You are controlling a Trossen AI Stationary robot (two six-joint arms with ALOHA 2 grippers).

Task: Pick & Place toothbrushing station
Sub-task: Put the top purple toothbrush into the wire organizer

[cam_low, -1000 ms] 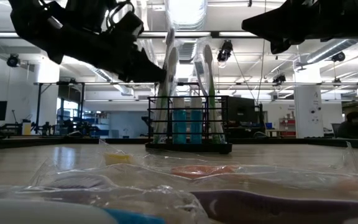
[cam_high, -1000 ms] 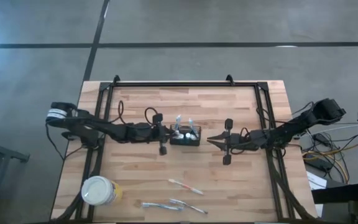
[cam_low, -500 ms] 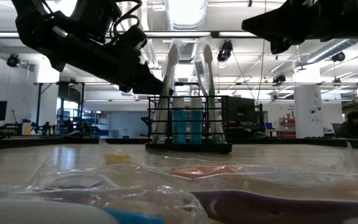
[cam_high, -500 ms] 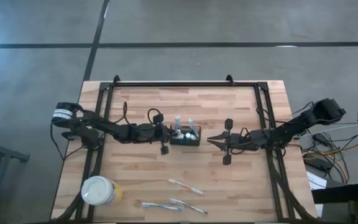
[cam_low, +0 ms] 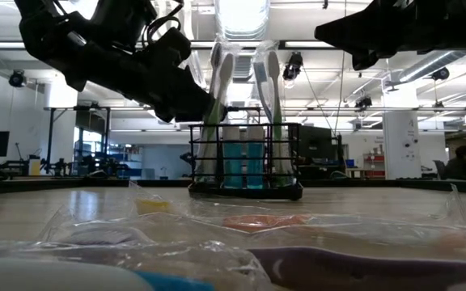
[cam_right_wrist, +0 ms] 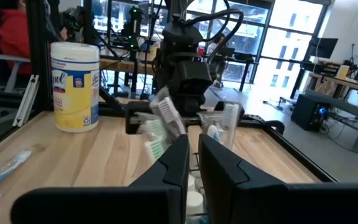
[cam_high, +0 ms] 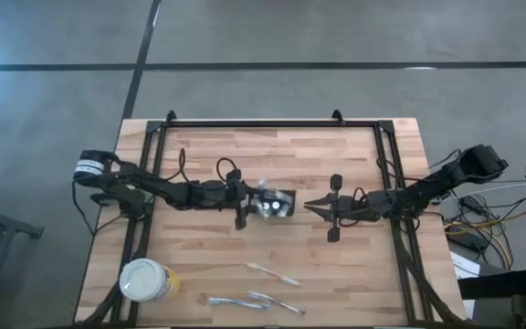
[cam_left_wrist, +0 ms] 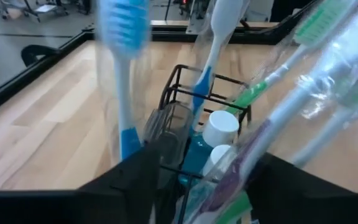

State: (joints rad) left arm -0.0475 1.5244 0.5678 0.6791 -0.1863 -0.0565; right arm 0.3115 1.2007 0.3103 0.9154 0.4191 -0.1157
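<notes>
Caddy (cam_low: 245,168) stands upright, long side across the table, left tool (cam_high: 250,203) spread wide beside it.

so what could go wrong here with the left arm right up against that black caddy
1. The left gripper sits tight against the small black mesh caddy, which looks skewed in the high view; pulling away carelessly could drag or tip it.
2. The tall wrapped toothbrushes stand well above its rim and lean, so a knock from the arm could spill them.
3. The right gripper, fingers shut, hovers close on the other side, leaving little room.
</notes>
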